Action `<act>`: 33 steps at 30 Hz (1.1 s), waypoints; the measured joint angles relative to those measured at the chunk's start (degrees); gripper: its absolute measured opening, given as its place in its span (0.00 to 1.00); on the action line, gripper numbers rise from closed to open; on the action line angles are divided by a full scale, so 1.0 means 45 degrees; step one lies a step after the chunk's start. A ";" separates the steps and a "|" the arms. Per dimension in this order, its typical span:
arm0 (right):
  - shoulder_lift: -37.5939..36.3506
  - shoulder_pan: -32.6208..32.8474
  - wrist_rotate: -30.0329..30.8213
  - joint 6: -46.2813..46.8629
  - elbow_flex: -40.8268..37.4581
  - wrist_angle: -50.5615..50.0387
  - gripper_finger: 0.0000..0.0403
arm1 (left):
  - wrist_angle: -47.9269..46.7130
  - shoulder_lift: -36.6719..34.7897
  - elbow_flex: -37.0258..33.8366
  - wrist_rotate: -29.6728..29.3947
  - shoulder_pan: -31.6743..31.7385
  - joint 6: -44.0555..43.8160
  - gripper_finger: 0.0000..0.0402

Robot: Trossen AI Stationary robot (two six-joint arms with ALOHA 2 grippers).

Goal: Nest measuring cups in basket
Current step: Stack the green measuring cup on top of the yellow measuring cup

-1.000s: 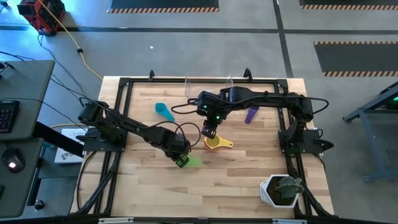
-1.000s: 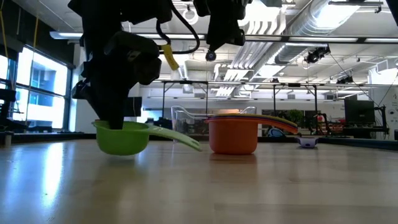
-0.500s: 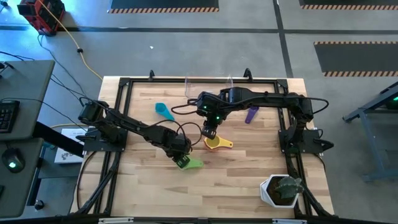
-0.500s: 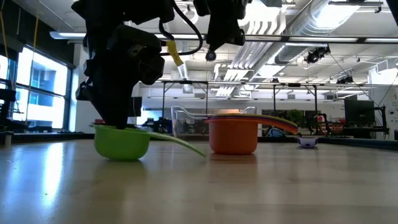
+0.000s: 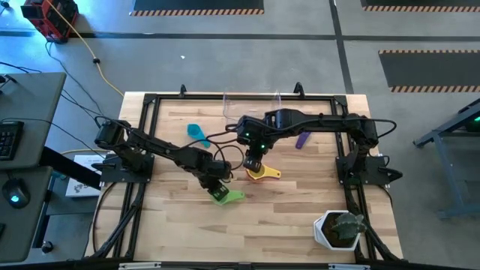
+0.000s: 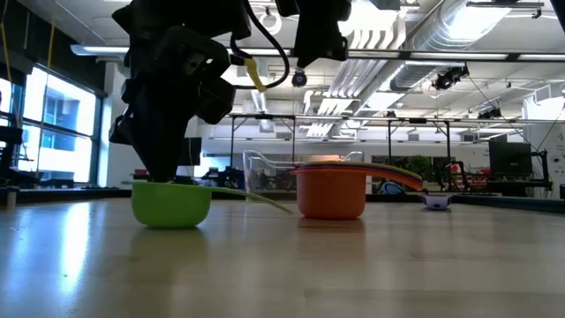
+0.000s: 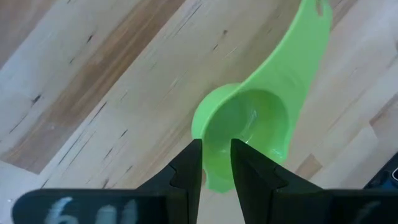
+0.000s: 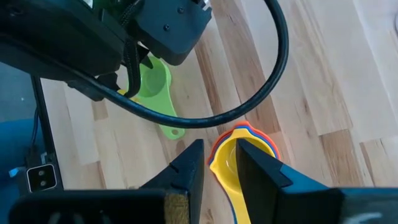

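Left gripper (image 7: pixel 216 163) part open just over green cup (image 7: pixel 249 134); low view shows cup resting on table (image 6: pixel 353 265). Right gripper (image 8: pixel 219 163) part open above yellow cup (image 8: pixel 231 163).

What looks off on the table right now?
The nested stack sits on bare wood, not in the basket. Teal cup and purple cup lie loose. Left end effector is part open just over the green cup.

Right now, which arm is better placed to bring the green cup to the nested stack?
Left. Its gripper is part open just over the green cup; the right gripper is over the nested stack.
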 joint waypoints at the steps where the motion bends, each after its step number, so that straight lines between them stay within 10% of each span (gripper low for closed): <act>1: 0.0000 0.0004 0.0004 0.0021 0.0000 0.0000 0.21 | 0.0002 0.0000 0.0000 0.0000 0.0000 0.0000 0.19; 33: 0.0200 0.1255 -0.0010 -0.2047 0.0005 0.2137 0.21 | -0.6561 -0.5754 0.0000 -0.1787 -0.0005 -0.2356 0.19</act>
